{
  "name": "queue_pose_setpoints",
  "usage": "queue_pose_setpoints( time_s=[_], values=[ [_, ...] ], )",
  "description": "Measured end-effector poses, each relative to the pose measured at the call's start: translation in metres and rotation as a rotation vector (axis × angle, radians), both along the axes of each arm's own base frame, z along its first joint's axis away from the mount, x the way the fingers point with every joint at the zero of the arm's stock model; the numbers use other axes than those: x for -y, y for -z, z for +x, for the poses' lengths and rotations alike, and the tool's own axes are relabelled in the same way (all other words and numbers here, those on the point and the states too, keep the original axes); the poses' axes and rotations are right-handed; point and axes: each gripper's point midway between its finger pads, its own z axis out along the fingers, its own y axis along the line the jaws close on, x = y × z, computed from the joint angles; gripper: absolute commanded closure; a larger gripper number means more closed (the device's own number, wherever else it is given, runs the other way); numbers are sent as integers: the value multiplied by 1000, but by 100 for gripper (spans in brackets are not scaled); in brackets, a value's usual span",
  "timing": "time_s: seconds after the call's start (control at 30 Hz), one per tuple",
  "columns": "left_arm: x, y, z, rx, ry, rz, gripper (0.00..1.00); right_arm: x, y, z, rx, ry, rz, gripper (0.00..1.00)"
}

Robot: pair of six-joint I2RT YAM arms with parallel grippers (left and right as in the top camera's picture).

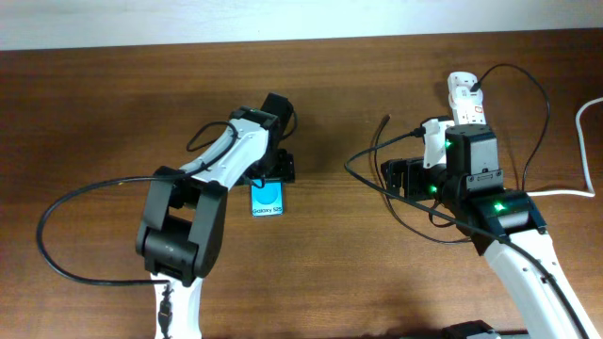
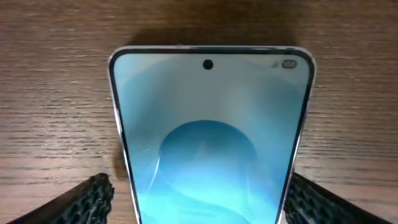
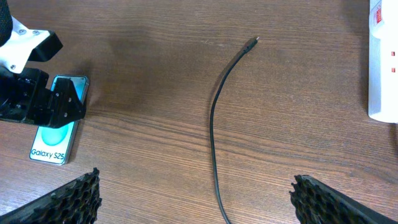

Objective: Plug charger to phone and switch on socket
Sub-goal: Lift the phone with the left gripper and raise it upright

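Nothing of the task looks done yet. Nearest, left of centre, the phone (image 1: pixel 267 200) lies flat on the worktop (image 1: pixel 94 94), screen lit and up. The left hand (image 2: pixel 202 186) is down over it with jaws wide, one finger on each long edge. It straddles rather than clamps, though I cannot tell if the pads touch the edges.

To the right, the right hand (image 3: pixel 196 180) is fully open and empty above bare wood. The charger (image 3: pixel 214 124) lies loose well below its fingers. The connector tip (image 3: pixel 252 42) lies free on the worktop, well apart from the phone, so it is not plugged in.

Far right, the socket (image 1: pixel 464 99) lies with a black lead reaching its far end. Whether the plug is seated, or any switch is on, I cannot tell.

Left to do, by my judgement: pick up the tip, insert it in the phone, flip the switch.
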Motion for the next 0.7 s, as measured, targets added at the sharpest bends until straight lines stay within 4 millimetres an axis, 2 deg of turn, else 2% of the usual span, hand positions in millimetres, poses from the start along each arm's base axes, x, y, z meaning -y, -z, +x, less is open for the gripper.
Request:
queue_pose_setpoints(
  time_s=[0.13, 0.17, 0.2, 0.4, 0.7],
  values=[
    [1, 1, 0, -1, 0, -4, 9, 0, 0, 0, 0, 0, 0, 2],
    [1, 1, -1, 0, 0, -7, 13, 0, 0, 0, 0, -1, 0, 2],
    [1, 1, -1, 4, 0, -11, 20, 0, 0, 0, 0, 0, 0, 2],
    [7, 3, -1, 25, 5, -49, 34, 0, 0, 0, 0, 0, 0, 2],
    [8, -1, 2, -14, 6, -36, 40, 0, 0, 0, 0, 0, 0, 2]
  ],
)
